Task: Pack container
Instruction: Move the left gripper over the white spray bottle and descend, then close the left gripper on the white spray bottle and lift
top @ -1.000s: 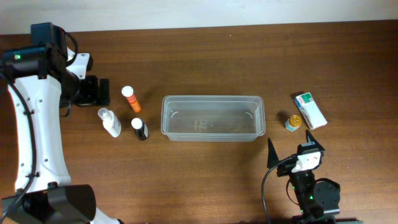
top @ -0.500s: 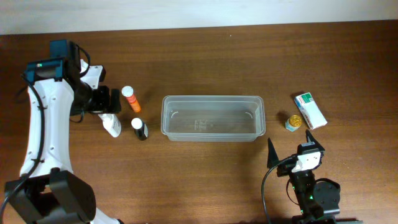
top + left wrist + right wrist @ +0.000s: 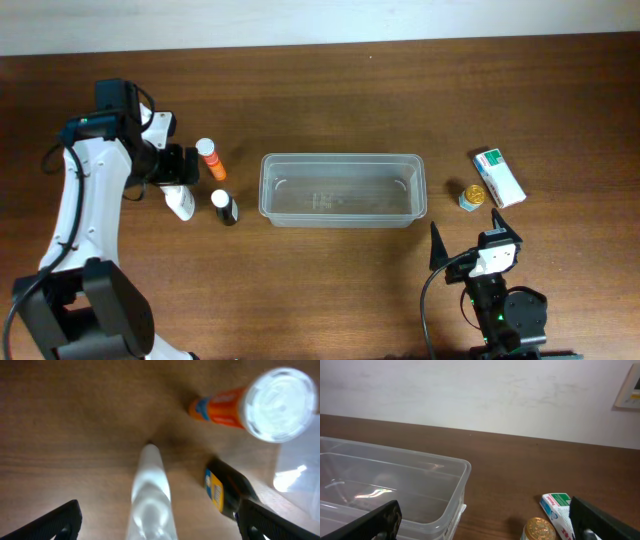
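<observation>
White left arm (image 3: 75,215) bent inward, left hand (image 3: 160,527) (spread wide) — straddling clear bottle (image 3: 150,485)

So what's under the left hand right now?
A white bottle stands on the table below the open left hand; overhead, the hand covers one end of it.

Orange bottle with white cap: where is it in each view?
Overhead: orange bottle, left of the container, farthest back of the three bottles.
Left wrist: upper right, white cap toward the lens.
Right wrist: not in view.
Shared landmark: the container, centre in overhead, right edge in left wrist, lower left in right wrist.
</observation>
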`<state>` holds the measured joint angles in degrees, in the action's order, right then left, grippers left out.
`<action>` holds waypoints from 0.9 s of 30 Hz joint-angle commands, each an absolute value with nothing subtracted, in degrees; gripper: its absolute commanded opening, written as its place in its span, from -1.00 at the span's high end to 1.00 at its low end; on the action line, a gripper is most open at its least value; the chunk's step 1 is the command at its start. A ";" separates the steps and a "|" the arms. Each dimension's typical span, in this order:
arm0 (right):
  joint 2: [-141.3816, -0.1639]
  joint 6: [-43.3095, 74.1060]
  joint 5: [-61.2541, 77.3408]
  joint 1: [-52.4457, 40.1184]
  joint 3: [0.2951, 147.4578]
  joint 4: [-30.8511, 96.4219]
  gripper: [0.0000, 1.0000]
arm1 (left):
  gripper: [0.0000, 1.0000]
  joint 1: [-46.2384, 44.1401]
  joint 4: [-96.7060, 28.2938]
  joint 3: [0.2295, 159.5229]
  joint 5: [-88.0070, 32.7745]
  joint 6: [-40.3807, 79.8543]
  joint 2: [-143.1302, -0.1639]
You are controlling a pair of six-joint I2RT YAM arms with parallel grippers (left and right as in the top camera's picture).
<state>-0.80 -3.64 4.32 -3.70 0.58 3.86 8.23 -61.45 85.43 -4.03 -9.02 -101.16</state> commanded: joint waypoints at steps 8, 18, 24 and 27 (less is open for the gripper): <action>-0.36 -3.86 4.01 -3.25 0.32 4.14 -0.97 | -0.78 8.43 -54.41 80.60 -1.50 -11.51 -101.41; -0.36 -3.86 4.01 -3.25 0.32 4.16 -0.97 | -0.56 8.36 -53.15 78.78 -1.52 -11.46 -101.43; -0.36 -3.86 4.01 -3.25 0.32 4.14 -0.97 | -0.56 8.25 -52.25 77.60 -1.52 -11.44 -101.51; -0.36 -3.86 4.01 -3.25 0.32 4.14 -0.96 | -0.55 8.25 -51.68 76.90 -1.50 -11.46 -101.54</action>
